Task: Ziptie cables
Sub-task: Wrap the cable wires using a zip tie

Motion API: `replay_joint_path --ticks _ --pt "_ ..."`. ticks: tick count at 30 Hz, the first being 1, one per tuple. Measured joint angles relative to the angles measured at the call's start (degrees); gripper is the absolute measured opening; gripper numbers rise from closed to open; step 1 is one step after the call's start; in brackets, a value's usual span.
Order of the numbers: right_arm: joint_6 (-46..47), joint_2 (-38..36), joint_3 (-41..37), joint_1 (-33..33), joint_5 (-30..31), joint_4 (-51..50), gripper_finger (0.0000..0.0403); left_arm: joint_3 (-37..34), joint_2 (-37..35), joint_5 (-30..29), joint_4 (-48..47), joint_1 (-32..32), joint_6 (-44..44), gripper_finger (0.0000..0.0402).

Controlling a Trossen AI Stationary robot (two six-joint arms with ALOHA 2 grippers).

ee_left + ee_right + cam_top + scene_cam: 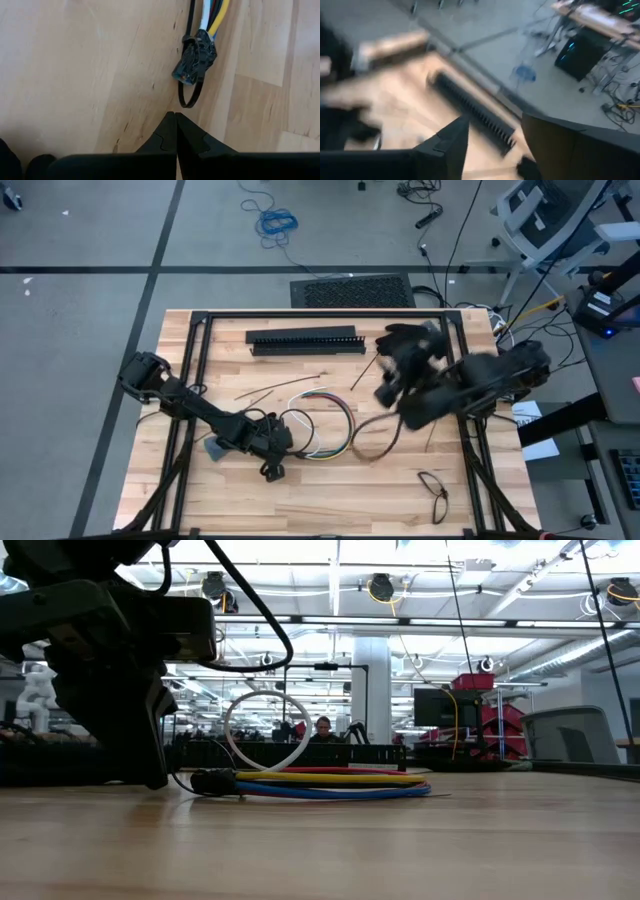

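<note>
Cables [322, 423], thin flexible wires in white, yellow, green and purple with a thicker black strand, lie coiled in a loop near the middle of the pale wooden worktop [330, 500]. In the left wrist view their ends run into a small black ziptie head [196, 56], with a short black loop [190, 95] sticking out below it. That tie looks only loosely cinched, though I cannot confirm this.

Left tool [175, 131] sits low at the worktop, just beside the bundled end, its 2 fingers pressed together and holding nothing.

Right tool [492, 137] is up over the far right part of the worktop, near the long black slotted bar [305, 340], well apart from the cables. Its fingers stand partly apart with a clear gap between them; nothing is visible in that gap. The picture from its wrist is smeared, so this arm seems to be in motion.

Risks from here:
- Right arm sweeping across could clip the slotted bar or scatter the thin straight black strips [275, 388] lying between bar and coil.
- Closed left tool, so close to the tie head, could nudge the bundle and drag the coil out of shape.
- Loose tie loop could slip or snag on a fingertip.
- Coil could spring open if it is released.
</note>
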Motion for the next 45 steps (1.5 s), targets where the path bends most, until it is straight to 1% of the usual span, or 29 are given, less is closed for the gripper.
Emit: replay_joint_path --ticks 2,4,7,12,15,17,19,22,24,27,28,34,38,41,45 --pt "1.7 1.4 -3.3 0.9 -5.7 0.0 0.0157 0.0 0.0 0.0 -0.1 0.0 0.1 0.0000" --pt "5.2 2.0 -8.0 2.0 -12.0 0.0 0.0141 0.0 0.0 -0.1 -0.3 0.0 0.6 0.0000" --pt "14.7 2.2 -15.9 4.1 -18.9 -0.1 0.0122 0.0 0.0 -0.3 -0.3 0.0 3.2 0.0000" --pt "36.7 2.1 -27.1 10.6 -22.1 0.1 0.0093 0.0 -0.1 -0.3 -2.0 0.0 7.7 0.0000" --pt "49.3 2.4 -33.0 14.4 -27.5 1.9 0.0068 0.1 -0.1 -0.3 -3.1 0.0 10.1 0.0000" --pt "55.2 2.4 -36.8 16.8 -29.7 7.6 0.0035 0.1 -0.1 -0.7 -3.2 0.0 12.1 0.0000" --pt "59.6 2.4 -40.6 19.0 -30.0 15.1 0.0010 0.1 -0.1 -1.9 -3.1 0.0 14.2 0.0000" --pt "68.0 3.2 -45.2 21.3 -30.2 22.9 0.0002 0.1 -0.7 -3.4 -2.4 0.0 16.9 0.0000" --pt "72.3 4.6 -46.6 22.7 -30.4 23.8 0.0001 0.1 -1.4 -4.7 -2.3 0.0 18.3 0.0000" --pt "72.6 6.0 -46.9 23.3 -34.3 23.3 0.0001 0.1 -3.1 -5.6 -2.1 -0.1 20.5 0.0000" --pt "72.6 6.1 -46.9 23.5 -34.7 22.8 0.0001 0.1 -3.8 -6.2 -2.1 -0.4 21.2 0.0000" --pt "72.6 6.1 -46.9 23.8 -34.4 21.1 0.0000 -0.6 -5.0 -7.7 2.2 -1.4 22.1 0.0000" --pt "72.6 6.1 -46.9 23.8 -34.2 20.9 0.0000 -4.2 -5.0 -6.3 7.8 -1.6 19.5 0.0000" --pt "72.6 6.1 -46.9 23.8 -34.2 21.0 0.0000 -5.2 -5.0 -6.3 8.2 -2.0 16.9 0.0000" --pt "72.6 6.1 -46.8 23.8 -34.0 21.2 0.0000 -5.3 -5.0 -6.4 8.3 -2.3 16.5 0.0000"
